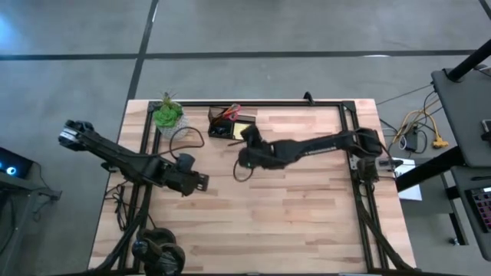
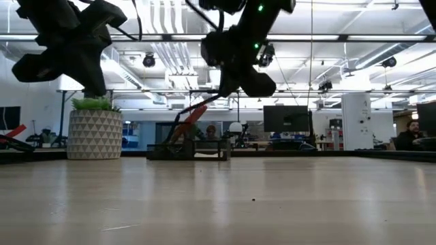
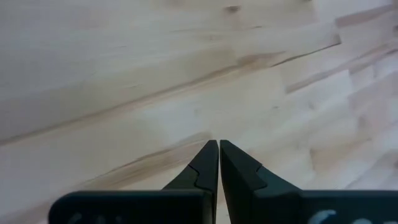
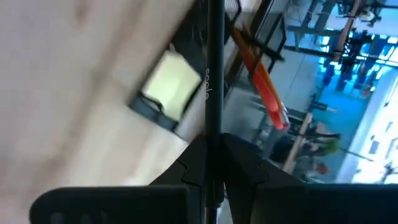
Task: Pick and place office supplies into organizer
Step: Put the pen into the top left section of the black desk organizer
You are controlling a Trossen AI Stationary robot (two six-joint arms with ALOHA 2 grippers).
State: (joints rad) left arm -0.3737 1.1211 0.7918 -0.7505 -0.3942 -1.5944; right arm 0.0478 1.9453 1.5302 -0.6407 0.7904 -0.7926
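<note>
Black pen point(image 4: 214, 68) pinched aslant between closed fingers of right gripper point(image 4: 214, 155), hovering just beside organizer point(image 1: 230, 123) at table's point(image 1: 307, 215) far edge, probably lined up for dropping in. Sticky-note pad point(image 4: 171, 84) and scissors point(image 4: 264, 81) already inside. Left gripper point(image 3: 219, 149) shut, empty, parked over bare wood.

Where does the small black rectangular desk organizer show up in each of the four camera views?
High view: small black rectangular desk organizer at the table's far edge, right of the potted green plant.
Low view: organizer low at centre, right of the plant's white pot.
Left wrist view: not in it.
Right wrist view: organizer beyond the right pincer, which grips a black pen.
Shared landmark: yellow sticky-note pad.
</note>
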